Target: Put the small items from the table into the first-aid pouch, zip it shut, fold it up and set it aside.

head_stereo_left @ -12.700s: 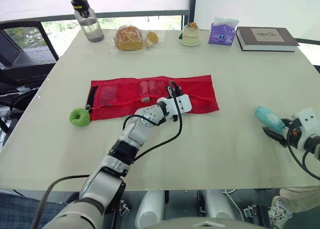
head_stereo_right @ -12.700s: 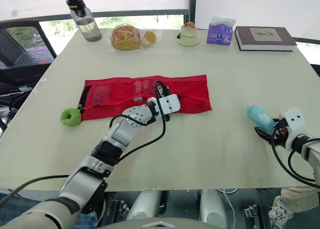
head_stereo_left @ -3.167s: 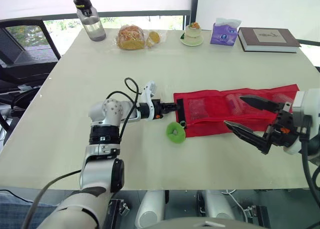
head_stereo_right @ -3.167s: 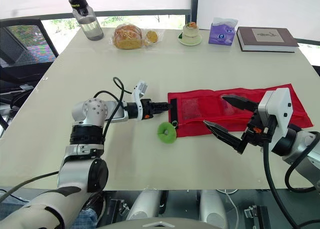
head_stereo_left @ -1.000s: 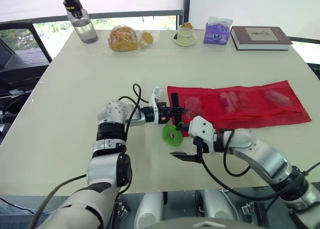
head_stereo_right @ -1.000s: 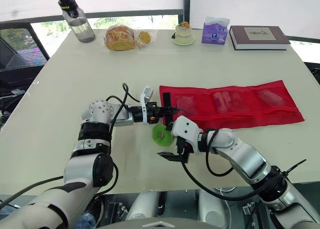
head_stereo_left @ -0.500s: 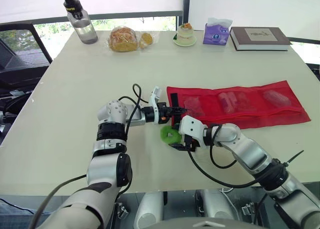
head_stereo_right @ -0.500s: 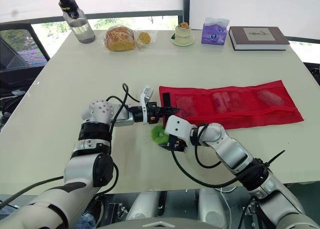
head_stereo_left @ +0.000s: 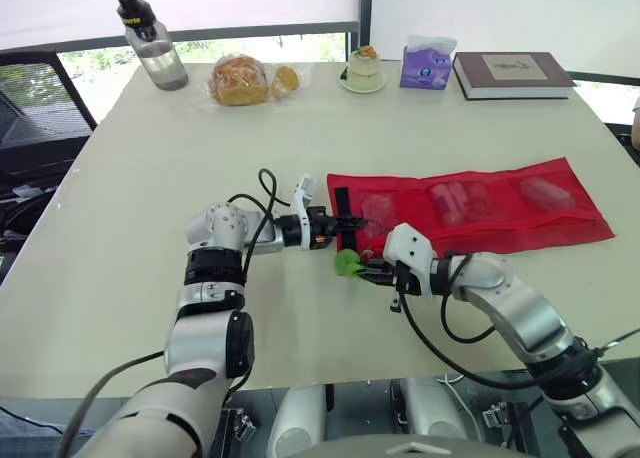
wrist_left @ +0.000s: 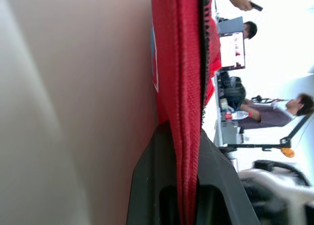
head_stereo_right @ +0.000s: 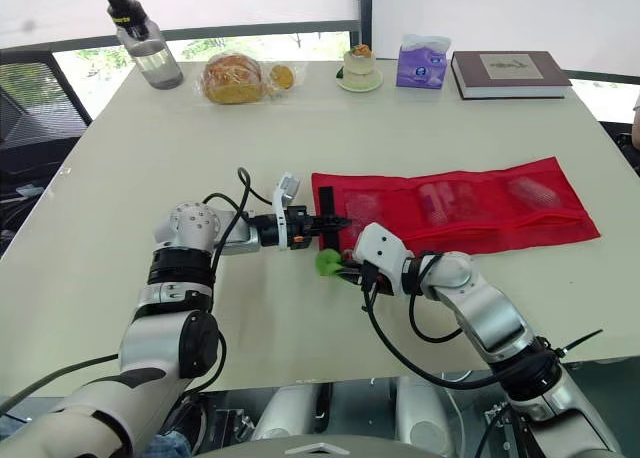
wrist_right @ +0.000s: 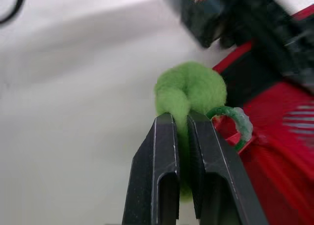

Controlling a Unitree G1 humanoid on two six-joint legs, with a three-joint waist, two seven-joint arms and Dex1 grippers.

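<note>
The items (head_stereo_left: 447, 200) in the red pouch (head_stereo_left: 510, 225) are too blurred to identify.

The left arm stretched out low, elbow bent, forearm running toward the robot's right, its hand (head_stereo_left: 346, 221) level and clamped tight on the edge of the pouch (wrist_left: 182, 77). The right arm crossed inward, its hand (head_stereo_left: 362, 271) pointing left, fingers (wrist_right: 164, 151) pinched together on the green puff (wrist_right: 194, 90), just beside the left hand.

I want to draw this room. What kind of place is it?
Probably an office or meeting room. There is a big pale table with a black office chair beside it, and the left wrist view shows a person sitting near a computer screen.
</note>
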